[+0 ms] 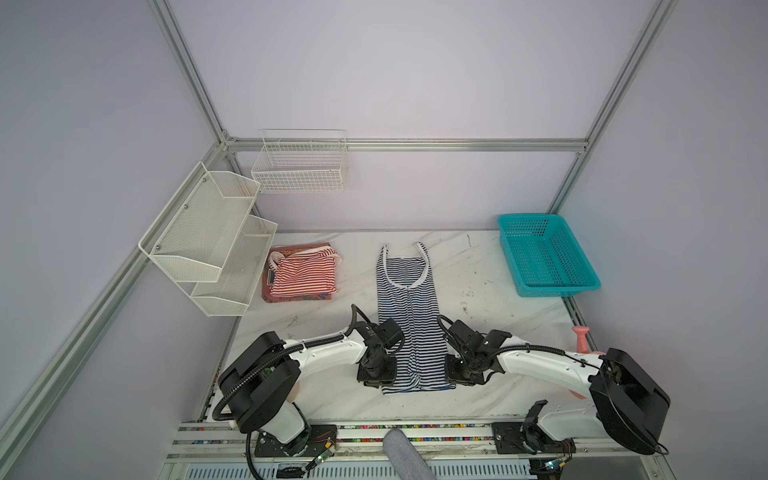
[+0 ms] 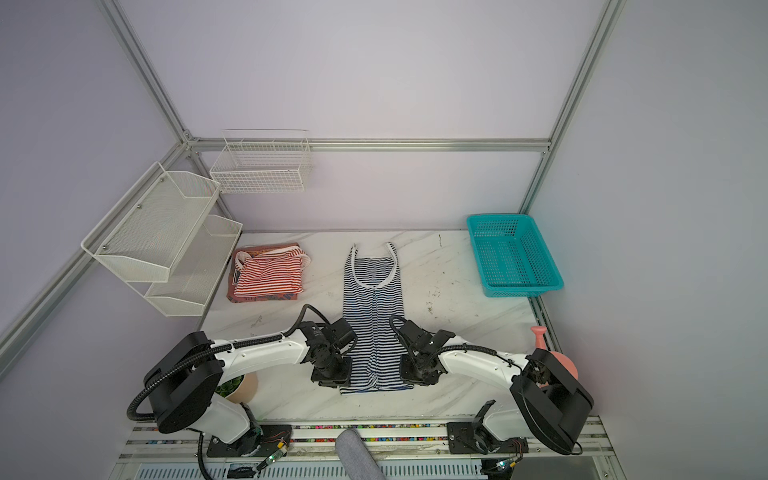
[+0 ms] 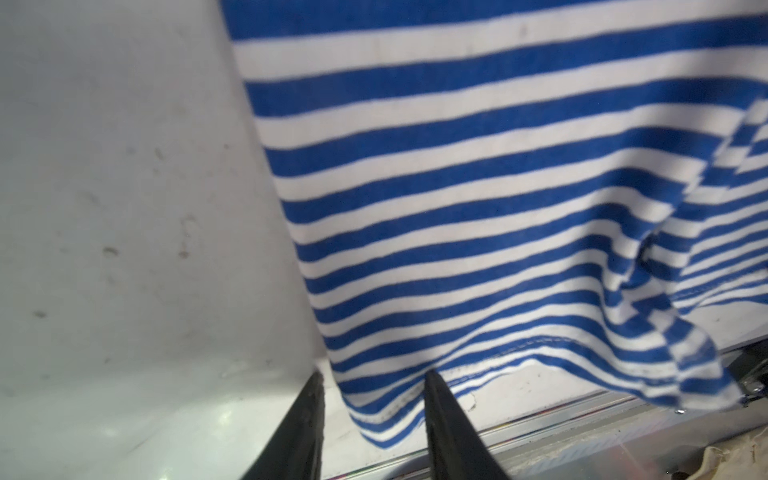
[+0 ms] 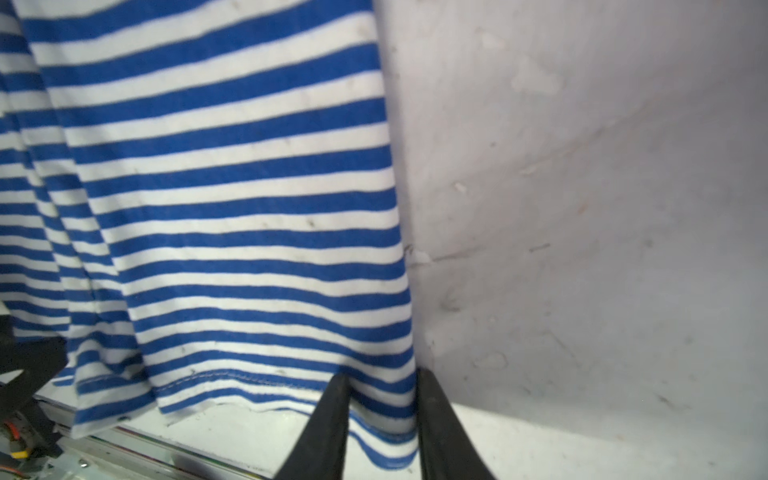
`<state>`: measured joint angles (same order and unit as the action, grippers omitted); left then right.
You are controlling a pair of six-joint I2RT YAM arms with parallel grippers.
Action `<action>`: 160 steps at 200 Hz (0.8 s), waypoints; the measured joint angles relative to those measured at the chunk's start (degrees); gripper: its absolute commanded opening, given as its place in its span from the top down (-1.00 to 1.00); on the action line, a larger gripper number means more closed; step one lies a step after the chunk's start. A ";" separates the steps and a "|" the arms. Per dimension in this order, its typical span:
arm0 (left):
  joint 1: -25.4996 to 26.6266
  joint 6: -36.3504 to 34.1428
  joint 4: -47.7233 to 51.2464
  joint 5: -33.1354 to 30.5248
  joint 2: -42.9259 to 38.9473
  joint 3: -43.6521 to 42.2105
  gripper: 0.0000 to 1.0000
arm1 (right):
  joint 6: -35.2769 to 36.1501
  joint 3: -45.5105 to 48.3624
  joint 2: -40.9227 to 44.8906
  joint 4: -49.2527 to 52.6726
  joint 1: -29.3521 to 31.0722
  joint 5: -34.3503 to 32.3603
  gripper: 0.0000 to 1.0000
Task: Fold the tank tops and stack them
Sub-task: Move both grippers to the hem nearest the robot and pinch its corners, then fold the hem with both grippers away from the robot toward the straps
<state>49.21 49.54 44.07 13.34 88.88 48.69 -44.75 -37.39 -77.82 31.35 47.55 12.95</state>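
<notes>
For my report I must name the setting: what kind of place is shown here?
Probably a robot test cell, not a home: an aluminium frame with plain walls encloses a marble-look table, and two robot arms are bolted to its front rail.

Both arms reach inward from their bases at the near edge of the table, elbows raised, wrists bent downward toward the middle. The left gripper (image 3: 374, 376) points down with its two black fingers (image 3: 440, 411) set a little apart, a corner of striped cloth between them. The right gripper (image 4: 380, 374) mirrors it, fingers (image 4: 332, 411) likewise narrowly parted around a cloth corner. In both top views the left gripper (image 1: 376, 380) and right gripper (image 1: 463, 380) sit level with each other, well apart.
</notes>
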 measured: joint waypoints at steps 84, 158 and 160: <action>0.00 2.01 -0.74 -0.20 -0.74 -0.70 1.00 | -1.27 0.96 1.42 -0.24 0.09 0.90 1.00; -0.96 2.38 3.96 -6.93 -5.20 4.15 1.00 | -3.61 -10.27 5.03 4.68 0.07 -5.95 1.00; -1.09 2.38 4.00 -7.08 -5.20 4.46 1.00 | -3.58 -10.60 4.96 4.70 0.07 -6.23 1.00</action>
<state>48.12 51.92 48.07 6.26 83.68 53.15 -48.34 -47.99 -72.86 36.05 47.62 6.72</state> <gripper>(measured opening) 0.047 0.053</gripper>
